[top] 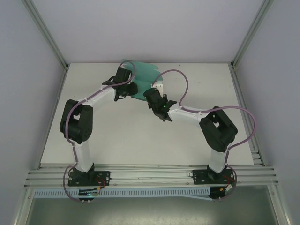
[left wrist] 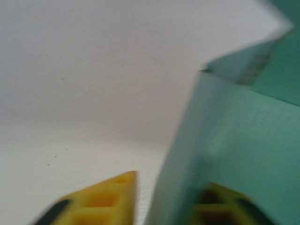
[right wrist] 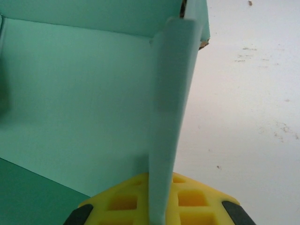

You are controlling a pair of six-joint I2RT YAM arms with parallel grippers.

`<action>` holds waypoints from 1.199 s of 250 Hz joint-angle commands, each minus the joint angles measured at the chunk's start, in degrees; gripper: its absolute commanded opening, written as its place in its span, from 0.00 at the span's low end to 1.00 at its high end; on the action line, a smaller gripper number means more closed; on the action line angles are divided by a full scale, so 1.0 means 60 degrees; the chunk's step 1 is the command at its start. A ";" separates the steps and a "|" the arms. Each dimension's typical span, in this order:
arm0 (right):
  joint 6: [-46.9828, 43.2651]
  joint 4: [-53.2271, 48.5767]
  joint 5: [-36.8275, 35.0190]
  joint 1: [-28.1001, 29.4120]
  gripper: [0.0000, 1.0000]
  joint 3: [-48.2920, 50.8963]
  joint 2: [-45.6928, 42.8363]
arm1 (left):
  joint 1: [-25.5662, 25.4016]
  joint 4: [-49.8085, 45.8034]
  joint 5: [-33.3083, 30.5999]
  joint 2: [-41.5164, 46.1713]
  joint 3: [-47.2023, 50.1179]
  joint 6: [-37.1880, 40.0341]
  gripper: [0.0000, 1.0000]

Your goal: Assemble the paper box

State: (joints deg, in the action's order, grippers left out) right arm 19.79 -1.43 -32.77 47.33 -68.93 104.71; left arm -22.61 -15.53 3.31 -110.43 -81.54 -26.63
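The teal-green paper box (top: 143, 72) stands partly folded at the back middle of the white table (top: 140, 136), its panels raised. My left gripper (top: 130, 89) is at its left side. In the left wrist view a blurred box wall (left wrist: 243, 131) runs between my yellow fingers (left wrist: 108, 201); the left gripper (left wrist: 171, 180) is open by a narrow gap, and the left finger is clear of the card. My right gripper (top: 151, 93) is at the box's front right. It is shut (right wrist: 159, 180) on an upright flap (right wrist: 171, 93) of the box (right wrist: 79, 93), seen edge-on.
Aluminium rails (top: 150, 174) run along the near edge by both arm bases. Slanted frame posts (top: 47, 33) and pale walls close in the sides. Purple cables (top: 187, 84) loop over the arms. Bare table lies in front of the box.
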 commanded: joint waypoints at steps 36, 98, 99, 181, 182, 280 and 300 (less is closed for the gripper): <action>-0.0431 -0.0567 0.0191 0.0306 0.00 0.0066 -0.0135 | 0.0181 0.1078 -0.1799 0.0085 -0.0095 0.0180 0.00; -0.0347 -0.0757 -0.0362 0.0305 0.00 -0.0070 -0.0107 | -0.0492 -0.2294 -0.5651 -0.0969 -0.1514 0.0739 0.00; -0.0351 -0.0765 -0.0372 0.0302 0.00 -0.0070 -0.0107 | -0.0493 -0.2380 -0.5702 -0.0987 -0.1543 0.0699 0.00; -0.0210 -0.0933 -0.0874 0.0303 0.00 -0.0158 -0.0152 | -0.0534 -0.4605 -0.8125 -0.1354 -0.1873 -0.1363 0.00; -0.0209 -0.0933 -0.0885 0.0301 0.00 -0.0158 -0.0181 | -0.0529 -0.4656 -0.8162 -0.1369 -0.1898 -0.1406 0.00; -0.0212 -0.0151 -0.0230 0.0179 0.00 0.0316 -0.0462 | -0.0400 -0.0468 -0.1633 -0.0180 -0.0287 0.0685 0.38; -0.0207 0.0089 0.0121 0.0127 0.00 0.0463 -0.0504 | -0.0277 0.0096 -0.0317 0.0246 0.0032 0.0639 0.47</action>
State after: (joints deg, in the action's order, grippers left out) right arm 19.97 -2.11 -32.36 47.97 -67.85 104.81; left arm -27.33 -25.41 -11.68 -113.40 -84.31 -25.41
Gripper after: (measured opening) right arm 0.083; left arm 0.436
